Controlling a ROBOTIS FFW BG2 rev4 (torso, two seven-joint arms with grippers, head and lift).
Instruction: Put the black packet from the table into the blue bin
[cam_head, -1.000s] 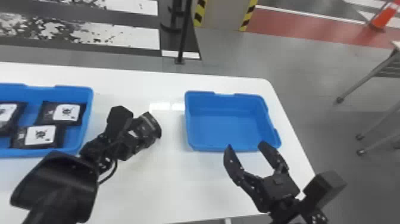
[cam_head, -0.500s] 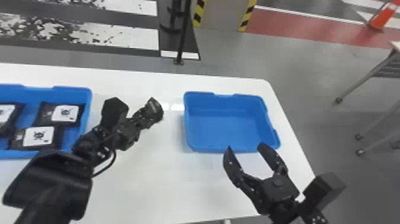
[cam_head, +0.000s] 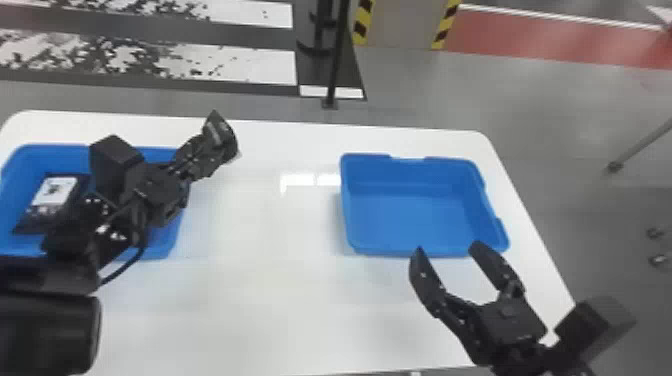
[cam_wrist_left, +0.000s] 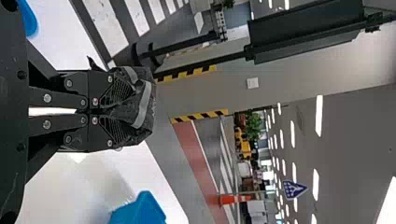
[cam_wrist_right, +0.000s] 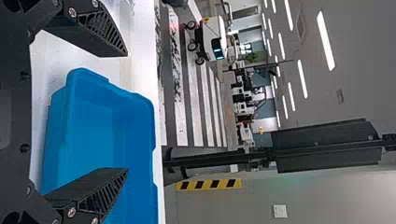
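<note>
Blue and shallow, the left bin (cam_head: 30, 151) held at least one labelled packet (cam_head: 44, 216); the left arm hid much of its inside, so the full count was unclear. The right bin (cam_head: 415, 215) lay open to its bare floor. The left gripper (cam_head: 212, 149) was clenched on the black packet (cam_head: 223, 134), above the white table (cam_head: 270, 310) between the bins. The right gripper (cam_head: 448, 252) stood with fingers spread by the right bin's near rim.
</note>
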